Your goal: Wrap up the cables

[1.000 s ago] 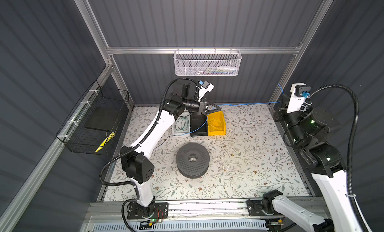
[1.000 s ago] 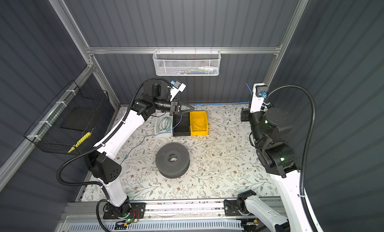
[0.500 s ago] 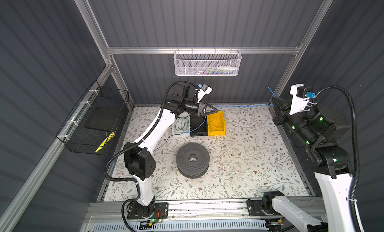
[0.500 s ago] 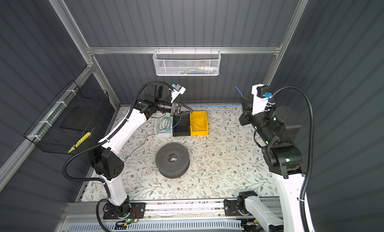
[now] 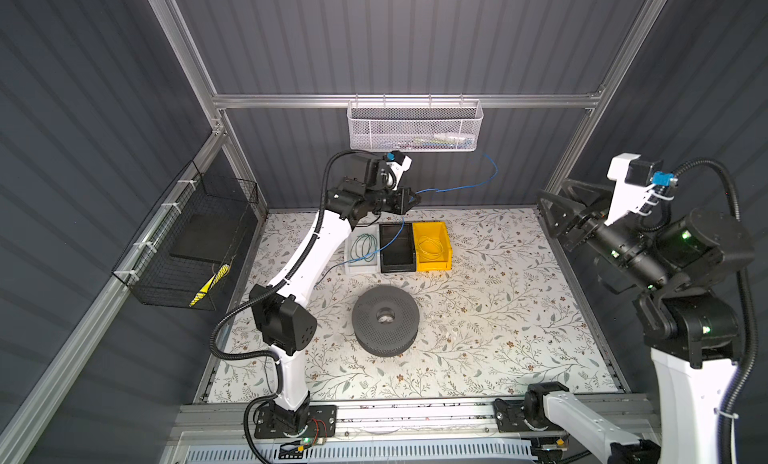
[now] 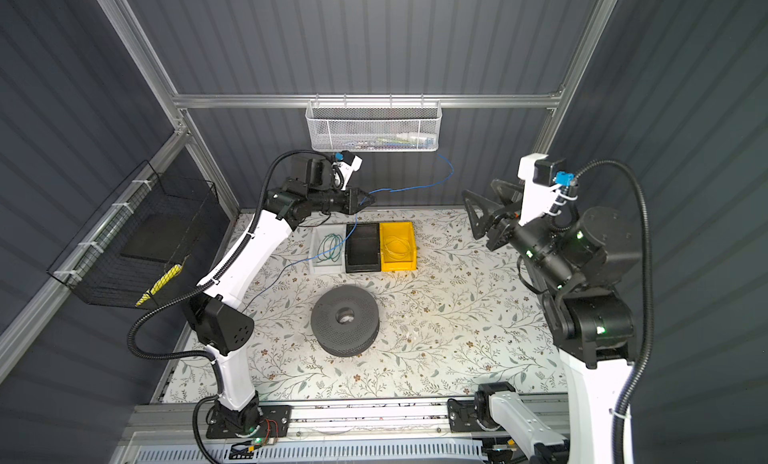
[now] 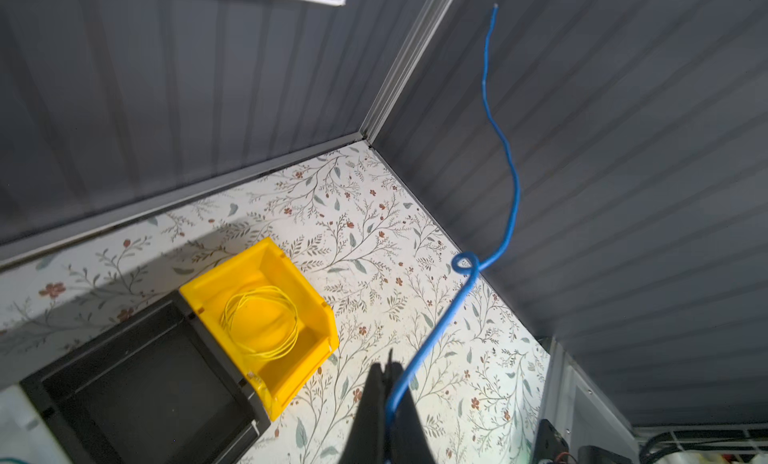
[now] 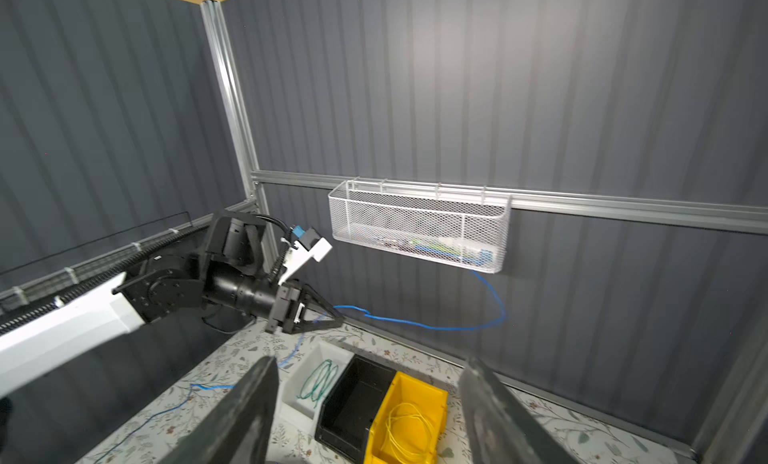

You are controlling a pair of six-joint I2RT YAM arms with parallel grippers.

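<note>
The cable (image 5: 457,188) is a thin bright-blue wire. My left gripper (image 5: 417,199) hangs above the bins near the back wall, shut on the cable; the left wrist view shows the wire (image 7: 511,216) pinched between the black fingers of that gripper (image 7: 388,366). The free end curves right and up toward the mesh basket, held by nothing. The other part (image 6: 332,249) drops across the bins onto the mat at the left. My right gripper (image 5: 550,195) is open and empty, high at the right, well apart from the cable (image 8: 436,327).
Three bins stand in a row at the back: a white tray (image 5: 351,268) with a green coil, a black bin (image 5: 397,254), and a yellow bin (image 5: 432,266) with a yellow coil. A dark round spool (image 5: 384,318) lies mid-mat. A white mesh basket (image 5: 415,127) hangs on the back wall and a black wire basket (image 5: 187,249) on the left wall.
The right gripper has opened and let go of the blue cable, which was stretched taut to it. The free end has sprung back left and curls up by the mesh basket.
</note>
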